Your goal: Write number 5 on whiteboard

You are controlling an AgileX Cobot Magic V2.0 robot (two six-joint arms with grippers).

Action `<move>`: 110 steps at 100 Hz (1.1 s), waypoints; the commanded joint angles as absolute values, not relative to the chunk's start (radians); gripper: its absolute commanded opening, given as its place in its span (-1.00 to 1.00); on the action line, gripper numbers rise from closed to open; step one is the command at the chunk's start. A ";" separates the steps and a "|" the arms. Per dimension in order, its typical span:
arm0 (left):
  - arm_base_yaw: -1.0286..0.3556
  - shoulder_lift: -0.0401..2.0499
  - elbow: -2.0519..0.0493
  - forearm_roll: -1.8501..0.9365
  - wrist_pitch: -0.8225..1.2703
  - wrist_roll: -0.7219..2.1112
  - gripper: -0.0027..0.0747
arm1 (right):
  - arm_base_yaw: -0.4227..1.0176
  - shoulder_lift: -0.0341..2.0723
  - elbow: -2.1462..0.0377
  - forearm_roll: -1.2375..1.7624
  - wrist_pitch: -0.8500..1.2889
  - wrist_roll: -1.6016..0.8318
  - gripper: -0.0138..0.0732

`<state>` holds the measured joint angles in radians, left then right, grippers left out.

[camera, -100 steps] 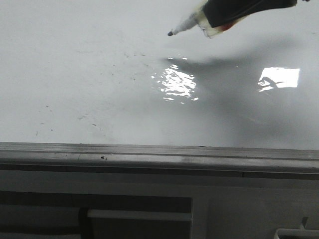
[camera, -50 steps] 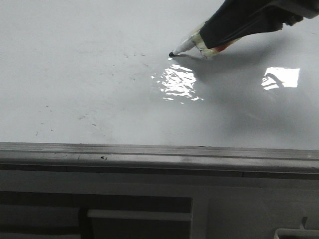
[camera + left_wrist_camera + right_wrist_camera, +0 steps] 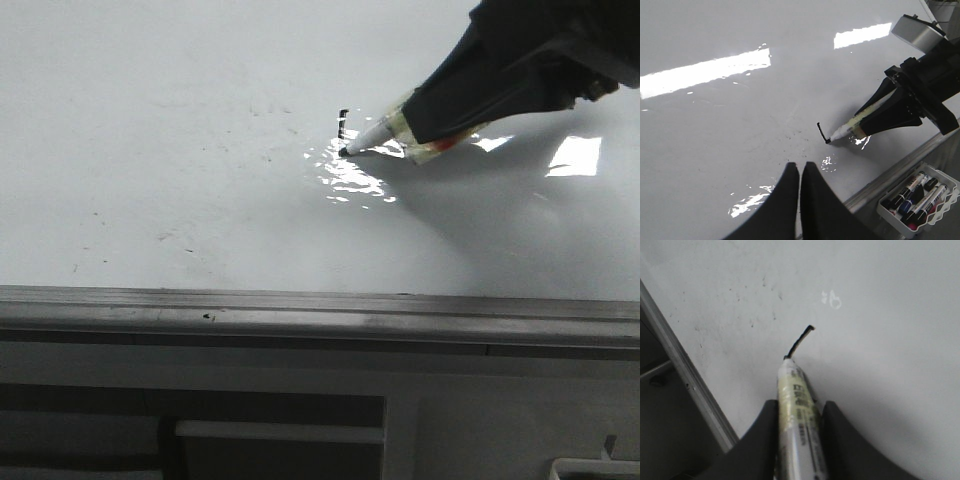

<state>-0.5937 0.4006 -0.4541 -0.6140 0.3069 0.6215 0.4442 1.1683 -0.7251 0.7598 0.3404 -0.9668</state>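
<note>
here the right gripper (image 3: 799,412) is clamped on a marker (image 3: 385,132), its tip pressed to the whiteboard (image 3: 150,150) at the lower end of a short black stroke (image 3: 343,122), the only part of the number 5 drawn so far. that stroke sits near the board's middle, just beside a patch of glare. the left gripper (image 3: 800,172) hangs above the board with its fingers closed together, holding nothing. a tray of markers (image 3: 916,197) rests off the board's framed edge.

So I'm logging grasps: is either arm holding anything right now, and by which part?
The right end effector holds a marker by its barrel, tip on the whiteboard. The left end effector is shut on nothing.
</note>
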 commanded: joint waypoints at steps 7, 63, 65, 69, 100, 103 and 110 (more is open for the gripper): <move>-0.592 0.404 -0.480 -0.635 0.244 0.612 -0.98 | 0.434 1.158 -0.731 0.749 0.282 -0.956 -0.78; -0.592 0.404 -0.480 -0.635 0.244 0.612 -0.98 | 0.325 1.077 -0.728 0.695 0.413 -0.924 -0.78; -0.592 0.404 -0.480 -0.635 0.244 0.612 -0.98 | 0.325 1.076 -0.728 0.692 0.418 -0.915 -0.78; -0.592 0.404 -0.480 -0.635 0.244 0.612 -0.98 | 0.327 1.074 -0.728 0.692 0.436 -0.903 -0.78; -0.592 0.404 -0.480 -0.635 0.244 0.612 -0.98 | 0.412 1.123 -0.705 0.730 0.374 -0.858 -0.78; -0.592 0.404 -0.480 -0.635 0.244 0.612 -0.98 | 0.424 1.140 -0.705 0.730 0.372 -0.858 -0.78; -0.592 0.404 -0.480 -0.635 0.244 0.612 -0.98 | 0.449 1.171 -0.705 0.730 0.358 -0.843 -0.78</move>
